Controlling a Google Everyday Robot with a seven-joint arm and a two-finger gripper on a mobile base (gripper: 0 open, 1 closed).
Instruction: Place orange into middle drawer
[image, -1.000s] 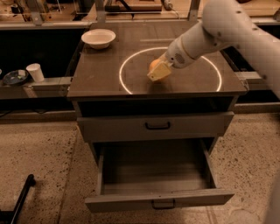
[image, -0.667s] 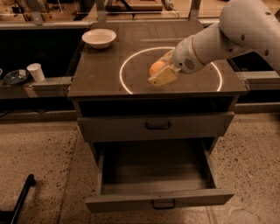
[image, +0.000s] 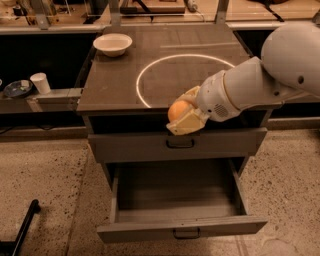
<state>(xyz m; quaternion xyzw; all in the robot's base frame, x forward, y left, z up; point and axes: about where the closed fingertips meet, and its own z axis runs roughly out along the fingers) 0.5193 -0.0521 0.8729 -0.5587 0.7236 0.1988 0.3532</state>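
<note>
My gripper (image: 182, 114) is shut on the orange (image: 178, 109), a small round orange fruit held between its pale fingers. It hangs in the air at the front edge of the cabinet top, just above the upper grey drawer (image: 150, 146), which is closed. The middle drawer (image: 180, 227) below is pulled out wide and its inside shows bare. The gripper with the orange is above and behind the open drawer's box, not inside it.
A white bowl (image: 112, 44) stands at the back left of the cabinet top (image: 110, 85), which bears a white painted circle. A white cup (image: 40, 82) and a dark dish (image: 17, 88) sit on a low shelf at the left. A black bar (image: 22, 227) lies on the floor.
The arm has carried the orange from over the circle on the cabinet top forward to the front edge, closer to the open drawer.
</note>
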